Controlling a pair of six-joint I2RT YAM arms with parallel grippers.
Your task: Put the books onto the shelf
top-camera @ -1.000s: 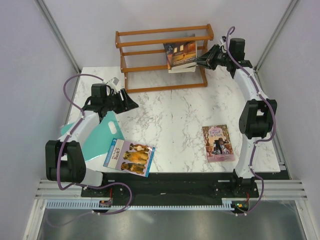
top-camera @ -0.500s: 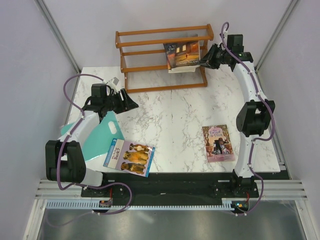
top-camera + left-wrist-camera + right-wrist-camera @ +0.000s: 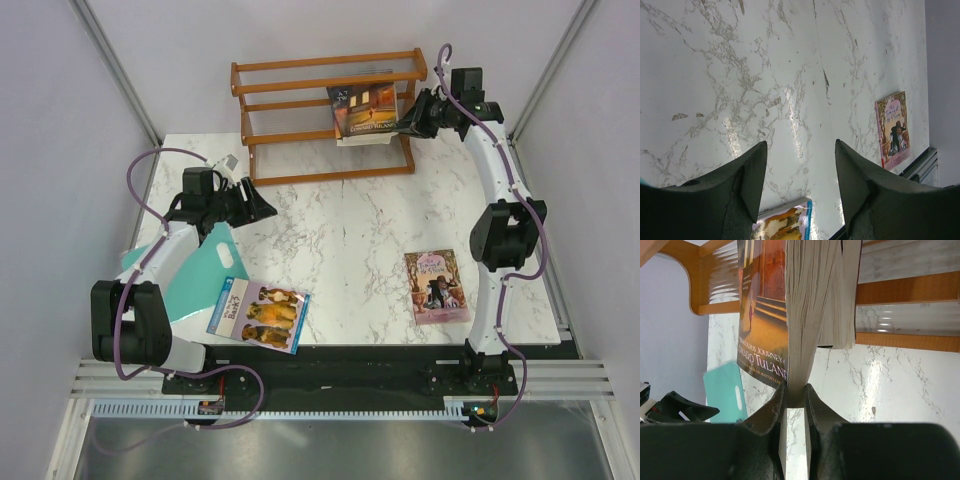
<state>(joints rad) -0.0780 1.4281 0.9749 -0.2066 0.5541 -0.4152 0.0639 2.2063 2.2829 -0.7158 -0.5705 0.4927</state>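
Observation:
The orange-brown wooden shelf (image 3: pixel 300 75) stands at the back of the marble table. My right gripper (image 3: pixel 403 126) is shut on the page edge of a brown-orange book (image 3: pixel 365 108), held against the shelf's right end; in the right wrist view the book (image 3: pixel 802 315) rises between my fingers, beside another book (image 3: pixel 842 305) resting on the shelf rail (image 3: pixel 905 290). A pink book (image 3: pixel 436 287) lies flat near the right front. A blue-white book with dogs (image 3: pixel 258 314) lies at the left front. My left gripper (image 3: pixel 268 205) hangs open over the table, holding nothing.
A teal cutting board (image 3: pixel 195 270) lies under the left arm at the table's left edge. Grey walls close in the sides and back. The left wrist view shows bare marble (image 3: pixel 765 75), the pink book (image 3: pixel 895 127) and a corner of the dog book (image 3: pixel 787 225).
My right arm has turned slightly, holding the brown-orange book against the shelf's right end. The left arm has not moved.

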